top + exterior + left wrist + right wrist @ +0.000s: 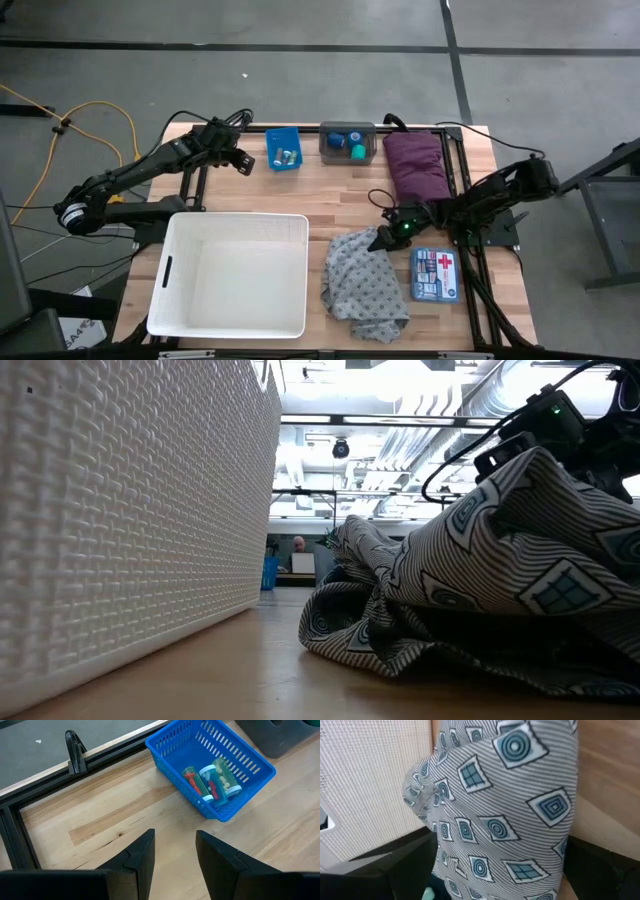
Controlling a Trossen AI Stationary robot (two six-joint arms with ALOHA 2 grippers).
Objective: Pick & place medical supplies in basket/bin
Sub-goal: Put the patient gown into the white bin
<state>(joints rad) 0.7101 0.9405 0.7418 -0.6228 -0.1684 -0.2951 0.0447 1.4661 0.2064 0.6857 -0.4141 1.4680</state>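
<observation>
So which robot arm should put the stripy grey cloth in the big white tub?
The right one. Its hand is already at the grey patterned cloth beside the white plastic tub. The left hand is open, far off by the small blue basket.

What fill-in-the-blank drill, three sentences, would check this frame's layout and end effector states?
1. The right end effector grips the grey patterned ____.
2. The vials lie in the small ____ bin.
3. The white basket holds ____ supplies so far; the left end effector is open.

Missing: cloth; blue; no
</observation>
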